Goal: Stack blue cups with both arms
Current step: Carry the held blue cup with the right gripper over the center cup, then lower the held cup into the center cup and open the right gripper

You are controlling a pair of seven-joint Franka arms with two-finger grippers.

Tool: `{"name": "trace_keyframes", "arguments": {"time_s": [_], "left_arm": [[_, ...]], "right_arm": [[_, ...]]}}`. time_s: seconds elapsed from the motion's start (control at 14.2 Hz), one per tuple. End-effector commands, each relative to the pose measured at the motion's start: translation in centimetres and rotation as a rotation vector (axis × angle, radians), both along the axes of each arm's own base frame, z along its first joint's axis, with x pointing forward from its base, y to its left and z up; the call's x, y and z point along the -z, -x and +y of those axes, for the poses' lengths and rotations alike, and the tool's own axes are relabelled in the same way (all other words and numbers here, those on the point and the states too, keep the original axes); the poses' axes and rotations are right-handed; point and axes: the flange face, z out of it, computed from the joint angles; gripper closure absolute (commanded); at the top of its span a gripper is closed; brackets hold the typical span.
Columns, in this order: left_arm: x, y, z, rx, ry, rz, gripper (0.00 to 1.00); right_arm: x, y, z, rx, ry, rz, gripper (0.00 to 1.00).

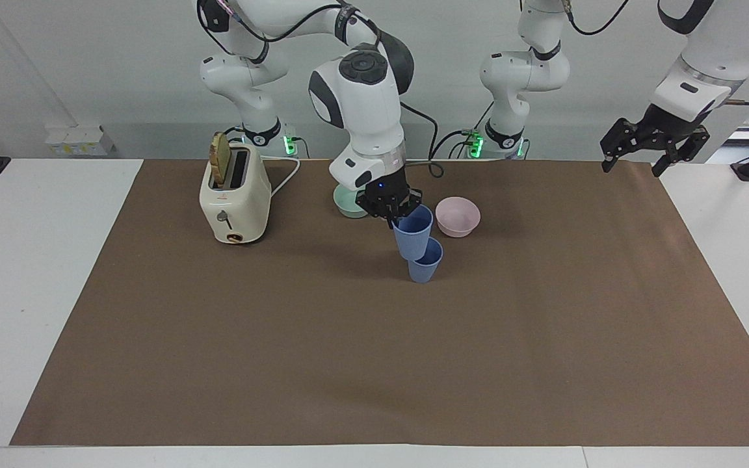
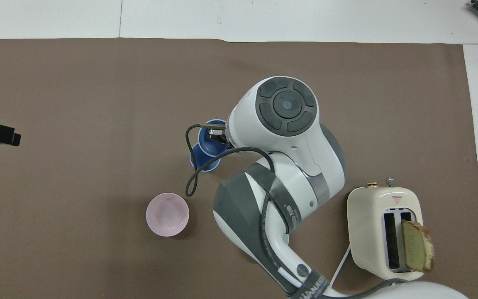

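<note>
The right gripper pinches one cup by its rim over the second cup, which stands on the brown mat beside the pink bowl. Both look light, stiff and thin-walled (probably slick), so the rim suits. The left gripper, spread, waits over the mat's edge.

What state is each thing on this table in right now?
Held blue cup: upright, lifted, over the standing cup, not yet nested.
Standing blue cup: upright on the mat, empty.
Right tool: shut on the held cup's rim.
Left tool: waiting, raised over the mat's edge.
Pink bowl: upright, empty.
Green bowl: mostly hidden.
Toaster: a slice sticking up.
</note>
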Motion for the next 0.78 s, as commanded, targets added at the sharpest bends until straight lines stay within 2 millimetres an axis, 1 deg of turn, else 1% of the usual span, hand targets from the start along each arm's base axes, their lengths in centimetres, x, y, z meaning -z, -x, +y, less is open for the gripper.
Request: {"name": "trace_keyframes", "arguments": {"time_s": [0.0, 0.21, 0.28, 0.63, 0.7], "left_arm": [[-0.4, 0.4, 0.4, -0.005, -0.012, 0.006, 0.00], [-0.4, 0.4, 0.4, -0.005, -0.012, 0.004, 0.00], [-0.4, 0.4, 0.4, -0.006, -0.012, 0.004, 0.00], [-0.4, 0.4, 0.4, -0.005, -0.012, 0.004, 0.00], [-0.4, 0.4, 0.4, -0.005, -0.012, 0.004, 0.00]], "right_arm": [[1.5, 0.4, 2.2, -0.002, -0.014, 0.005, 1.00], [2.1, 0.9, 2.7, -0.013, -0.007, 0.017, 1.00], [2.6, 1.0, 2.5, -0.012, -0.002, 0.024, 1.00], [2.9, 1.0, 2.3, -0.010, 0.002, 0.032, 1.00], [2.9, 0.8, 2.1, -0.003, 0.000, 0.031, 0.16]]}}
